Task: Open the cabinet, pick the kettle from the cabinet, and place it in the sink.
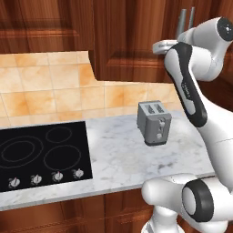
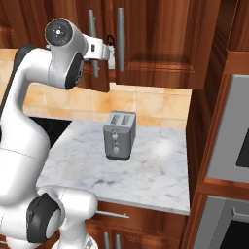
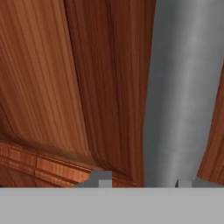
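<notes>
Two long vertical silver bar handles [image 2: 120, 39] are fitted to the dark reddish-brown wooden wall cabinet [image 2: 160, 44] with panelled doors, mounted above the white marble surface [image 2: 146, 170]. The left door looks slightly ajar in the right base view; the right door looks closed. No kettle is visible, presumably because it is inside the cabinet.

In the hand view, one bar handle [image 3: 186, 92] lies between the two grey fingertips [image 3: 101, 178] of the tool [image 3: 142, 181]. The fingers stand apart on either side of the bar; whether they are pressing on it cannot be determined. In the right base view, the tool [image 2: 110, 48] sits level with the handles, close to the door front.

Judged risks:
- The bar may slip out if the fingers are not firmly closed before pulling.
- A straight pull that ignores the door's swing arc may strain the grip or stall the arm.

A boxy grey two-slot toaster [image 2: 119, 135] stands on the surface below, well apart from the tool. A black glass cooktop [image 1: 43, 154] lies further left.
</notes>
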Robot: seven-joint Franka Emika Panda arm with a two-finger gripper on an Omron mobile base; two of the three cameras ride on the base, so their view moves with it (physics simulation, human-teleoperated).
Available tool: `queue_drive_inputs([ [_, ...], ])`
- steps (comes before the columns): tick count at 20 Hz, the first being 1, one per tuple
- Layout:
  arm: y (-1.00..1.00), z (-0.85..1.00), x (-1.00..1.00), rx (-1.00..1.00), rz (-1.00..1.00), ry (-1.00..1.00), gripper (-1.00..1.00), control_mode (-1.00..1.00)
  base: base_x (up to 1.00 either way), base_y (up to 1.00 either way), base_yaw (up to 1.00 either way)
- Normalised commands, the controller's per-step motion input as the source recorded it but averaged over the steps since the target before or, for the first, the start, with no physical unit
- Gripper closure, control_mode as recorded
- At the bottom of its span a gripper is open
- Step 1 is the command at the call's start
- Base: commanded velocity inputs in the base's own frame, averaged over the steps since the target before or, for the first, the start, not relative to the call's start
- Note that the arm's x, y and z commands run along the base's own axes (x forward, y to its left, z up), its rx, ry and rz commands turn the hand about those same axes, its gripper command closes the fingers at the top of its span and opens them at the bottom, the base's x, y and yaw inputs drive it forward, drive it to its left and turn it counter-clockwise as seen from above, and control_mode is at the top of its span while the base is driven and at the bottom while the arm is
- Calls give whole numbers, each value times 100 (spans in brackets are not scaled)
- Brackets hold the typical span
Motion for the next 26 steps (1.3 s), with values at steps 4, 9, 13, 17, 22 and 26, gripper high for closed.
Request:
queue_drive_inputs([
  [4,44,1,-27,-4,-2,0,100,-100,0,0,0],
  [9,45,0,-28,-5,-6,0,100,-100,0,0,0],
  [13,47,0,-27,-6,-8,0,100,-100,0,0,0],
  [17,48,1,-27,-6,-8,0,100,-100,0,0,0],
  [22,50,2,-26,-4,-8,0,100,-100,0,0,0],
  [26,52,4,-24,-3,-9,0,100,-100,0,0,0],
])
